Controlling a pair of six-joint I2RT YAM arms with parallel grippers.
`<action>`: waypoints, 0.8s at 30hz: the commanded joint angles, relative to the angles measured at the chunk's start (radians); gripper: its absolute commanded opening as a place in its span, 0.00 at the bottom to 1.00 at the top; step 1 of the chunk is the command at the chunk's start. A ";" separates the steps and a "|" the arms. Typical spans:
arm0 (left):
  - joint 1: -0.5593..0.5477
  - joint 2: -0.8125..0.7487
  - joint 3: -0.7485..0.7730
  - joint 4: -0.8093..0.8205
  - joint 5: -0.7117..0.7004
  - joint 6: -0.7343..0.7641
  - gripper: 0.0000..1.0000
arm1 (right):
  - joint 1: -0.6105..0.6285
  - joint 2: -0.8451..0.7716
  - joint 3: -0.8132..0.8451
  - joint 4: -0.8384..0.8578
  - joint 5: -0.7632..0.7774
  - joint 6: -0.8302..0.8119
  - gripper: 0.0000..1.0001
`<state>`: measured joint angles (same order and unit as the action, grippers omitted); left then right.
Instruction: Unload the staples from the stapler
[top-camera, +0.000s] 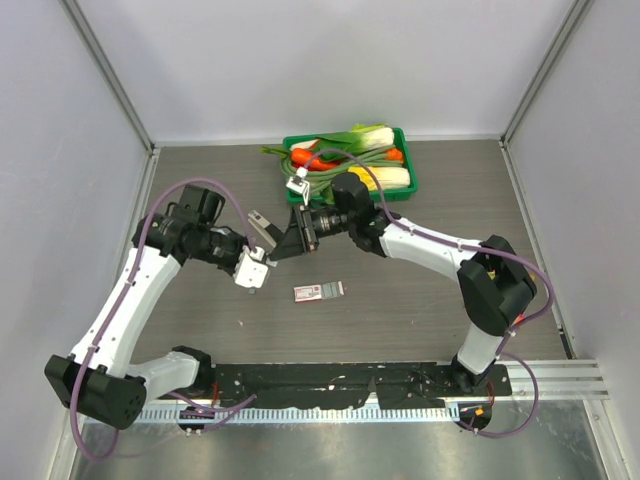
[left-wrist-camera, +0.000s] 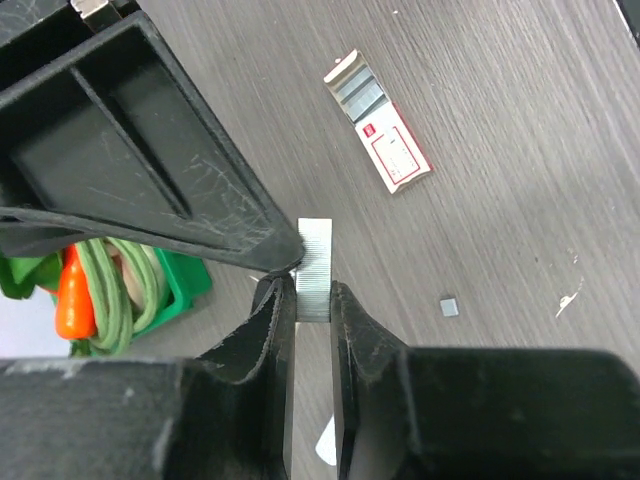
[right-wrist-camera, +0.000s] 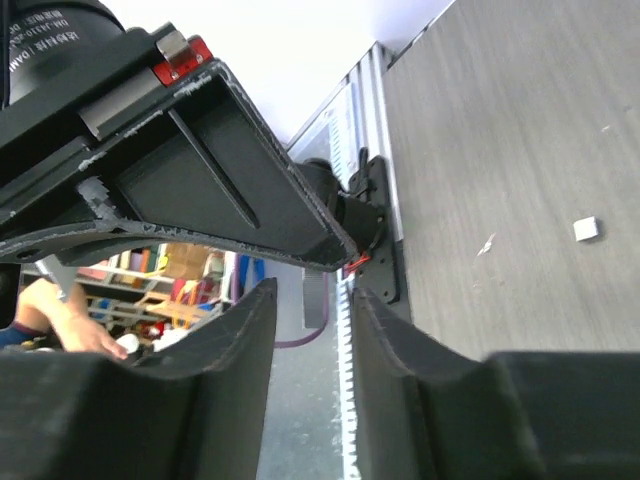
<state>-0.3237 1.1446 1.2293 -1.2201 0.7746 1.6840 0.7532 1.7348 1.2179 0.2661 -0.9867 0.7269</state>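
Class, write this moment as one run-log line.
left hand: shut on staple strip | right hand: open | staple box: lying on table, staples showing

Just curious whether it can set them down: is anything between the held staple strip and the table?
Nothing visible does. The left fingers pinch the staple strip over bare table; the right arm's finger sits beside it, not beneath.

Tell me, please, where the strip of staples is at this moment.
In the left wrist view it is at the centre: the strip of staples is pinched in the left pincer, held above the table, with the red-and-white box lying beyond it.
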 joint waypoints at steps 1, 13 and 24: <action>-0.008 0.013 0.007 0.066 0.015 -0.182 0.00 | -0.044 -0.055 0.008 0.072 0.046 -0.029 0.48; -0.011 0.187 0.087 -0.108 0.169 -0.647 0.00 | -0.025 -0.432 -0.332 0.025 0.362 -0.602 0.60; -0.064 0.130 0.030 0.056 0.229 -0.940 0.03 | 0.129 -0.428 -0.275 -0.068 0.441 -0.840 0.60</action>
<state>-0.3759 1.2934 1.2648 -1.2125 0.9409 0.8482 0.8597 1.2781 0.8791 0.1940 -0.5755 -0.0128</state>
